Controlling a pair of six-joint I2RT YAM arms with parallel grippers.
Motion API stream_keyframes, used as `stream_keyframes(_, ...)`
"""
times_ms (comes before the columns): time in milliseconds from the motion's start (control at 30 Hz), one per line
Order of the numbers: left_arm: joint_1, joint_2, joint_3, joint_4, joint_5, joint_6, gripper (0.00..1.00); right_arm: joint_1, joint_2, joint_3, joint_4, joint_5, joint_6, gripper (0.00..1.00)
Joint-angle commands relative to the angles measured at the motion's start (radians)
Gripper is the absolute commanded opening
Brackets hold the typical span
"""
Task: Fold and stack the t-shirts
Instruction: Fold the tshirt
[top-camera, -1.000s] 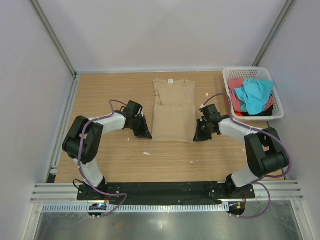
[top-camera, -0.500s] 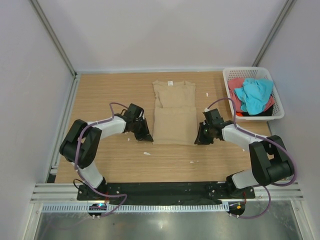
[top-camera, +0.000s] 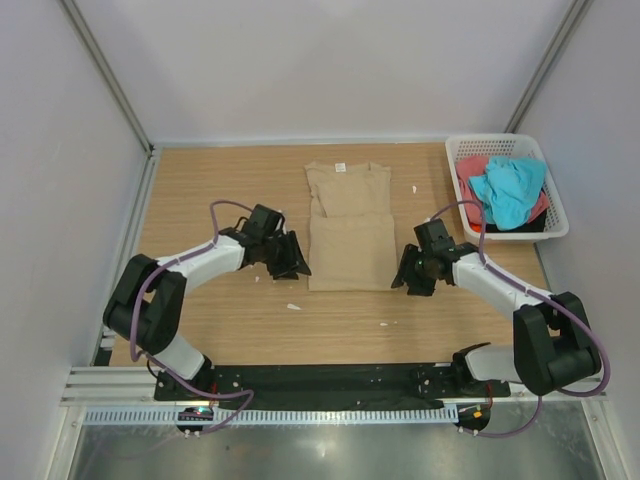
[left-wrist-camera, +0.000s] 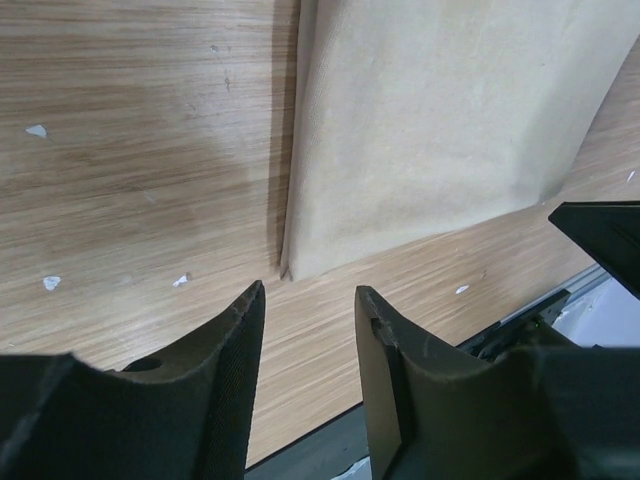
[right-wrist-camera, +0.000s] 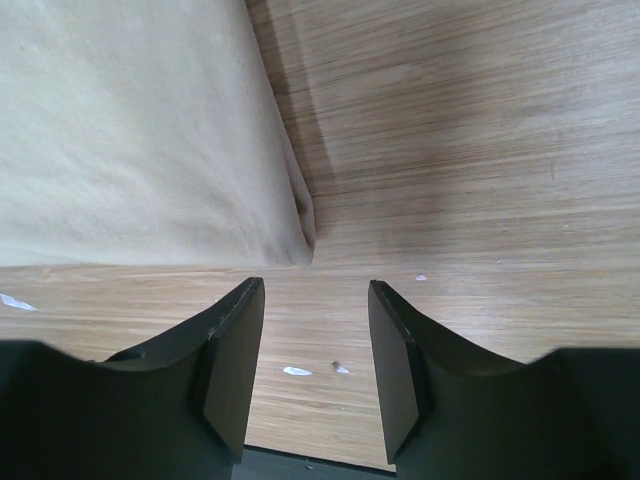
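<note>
A tan-beige t-shirt (top-camera: 349, 225) lies on the table, its lower half folded up over the body, white neck label at the far end. My left gripper (top-camera: 297, 266) sits at the fold's near-left corner (left-wrist-camera: 300, 262), open, nothing between its fingers (left-wrist-camera: 240, 330). On the other side my right gripper (top-camera: 403, 281) is open and empty just short of the near-right corner (right-wrist-camera: 300, 245). A turquoise t-shirt (top-camera: 508, 190) and a coral-red t-shirt (top-camera: 471, 167) are bunched in the white basket (top-camera: 556, 203).
The basket stands at the back right against the wall. Small white scraps (top-camera: 293, 306) dot the wooden table (top-camera: 210, 190). A black base rail (top-camera: 330, 378) runs along the near edge.
Both grippers have opened and let go of the tan shirt's folded edge. Both rose a little, and the folded edge now lies lower on the table.
</note>
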Motion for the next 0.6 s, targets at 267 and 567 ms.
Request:
stream_keyframes(267,-0.045,0.066,-0.051,0.079,0.014,-0.065,0.43,-0.005,0.021,-0.068,0.152,-0.012,0.147,0.5)
stream_keyframes(567,-0.051,0.119,-0.083,0.082,-0.017,-0.108,0.38,-0.005,0.033,-0.111,0.173,0.031,0.167,0.31)
